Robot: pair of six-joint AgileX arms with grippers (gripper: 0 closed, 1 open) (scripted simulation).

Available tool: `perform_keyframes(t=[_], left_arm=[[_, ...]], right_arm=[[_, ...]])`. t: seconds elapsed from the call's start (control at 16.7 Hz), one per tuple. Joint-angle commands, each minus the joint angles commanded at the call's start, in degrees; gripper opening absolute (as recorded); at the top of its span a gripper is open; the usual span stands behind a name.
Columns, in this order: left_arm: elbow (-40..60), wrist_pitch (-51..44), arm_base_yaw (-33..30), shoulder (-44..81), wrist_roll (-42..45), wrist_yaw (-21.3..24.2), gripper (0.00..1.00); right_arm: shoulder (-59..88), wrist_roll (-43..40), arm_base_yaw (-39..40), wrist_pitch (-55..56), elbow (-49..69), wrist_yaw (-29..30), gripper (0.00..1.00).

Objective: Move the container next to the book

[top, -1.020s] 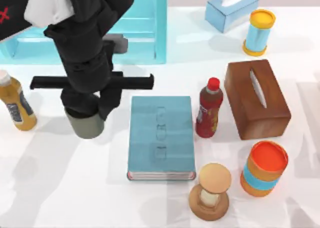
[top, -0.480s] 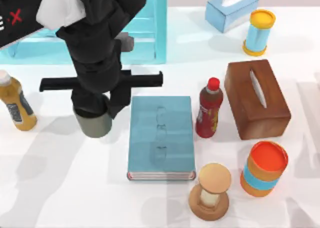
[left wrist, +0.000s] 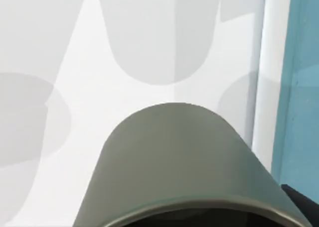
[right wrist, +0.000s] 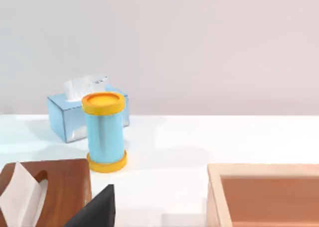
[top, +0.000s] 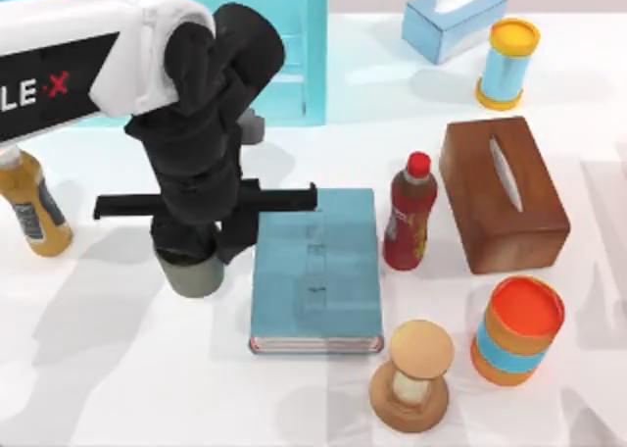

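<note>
The container is a small grey-olive cup just left of the book, close to its left edge with a narrow gap. My left gripper reaches down from above and is shut on the container, and the black wrist hides the cup's rim. In the left wrist view the container is close up, with the book and its pale page edges beside it. A dark part of my right gripper shows in the right wrist view, parked off to the right.
Right of the book stand a red bottle, a brown tissue box, an orange canister and a wooden hourglass. A yellow bottle is at far left. A teal rack is behind.
My left arm has carried the container to the right and slightly toward the table's front. It has closed most of the gap to the book's left edge.
</note>
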Motion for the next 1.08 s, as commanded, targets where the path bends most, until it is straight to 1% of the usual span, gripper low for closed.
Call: perform_keyframes(t=[0.12,0.36,1.08], left_arm=[[-1.91,1.99,0.18,0.51,0.23,-0.07,0.0],[-2.04,2.13,0.2,0.63,0.25,-0.06,0.0],[-2.04,2.13,0.2,0.63,0.25,-0.06,0.9]], right_arm=[[0.0,0.0,0.0,0.0,0.0,0.0,1.0],[0.0,0.0,0.0,0.0,0.0,0.0,1.0],[0.0,0.0,0.0,0.0,0.0,0.0,1.0]])
